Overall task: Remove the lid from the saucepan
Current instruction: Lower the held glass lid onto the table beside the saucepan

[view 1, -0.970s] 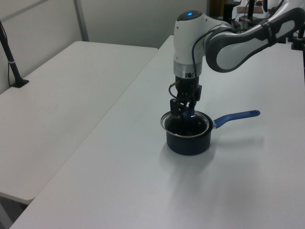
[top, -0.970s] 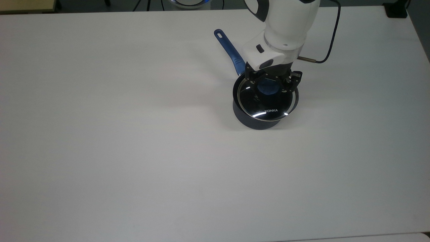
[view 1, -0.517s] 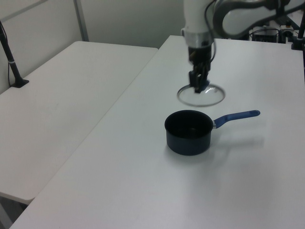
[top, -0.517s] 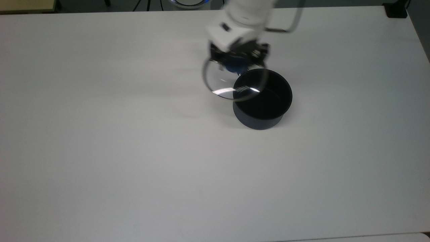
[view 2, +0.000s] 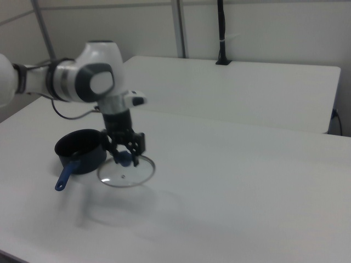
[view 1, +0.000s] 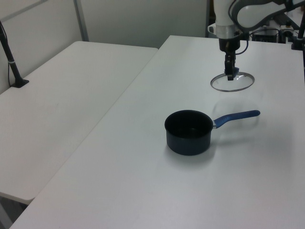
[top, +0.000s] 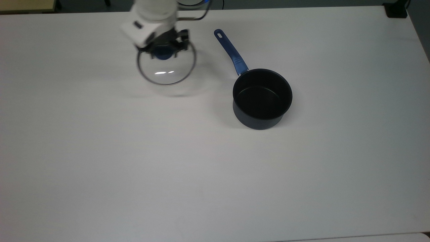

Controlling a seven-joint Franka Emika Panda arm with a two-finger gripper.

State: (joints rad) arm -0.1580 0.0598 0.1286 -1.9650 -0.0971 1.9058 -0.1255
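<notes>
The saucepan [top: 262, 98] [view 1: 188, 132] [view 2: 81, 150] stands uncovered on the white table, its black inside showing and its blue handle [top: 230, 51] pointing toward the top view's upper left. The glass lid [top: 167, 71] [view 1: 232, 82] [view 2: 127, 171] hangs in the air above the table, well off to the top view's left of the pan. My gripper [top: 163, 51] [view 1: 230, 74] [view 2: 124, 156] is shut on the lid's blue knob [top: 163, 53] and carries it level.
The white table [top: 168, 161] spreads wide on all sides of the pan. A second white table [view 1: 62, 86] stands beside it at the left view's left. A black clamp [top: 395, 10] sits at the top view's upper right corner.
The lid has come off the saucepan. My gripper lifted it and carried it to the top view's left, clear of the pan's rim. The pan has stayed put.
</notes>
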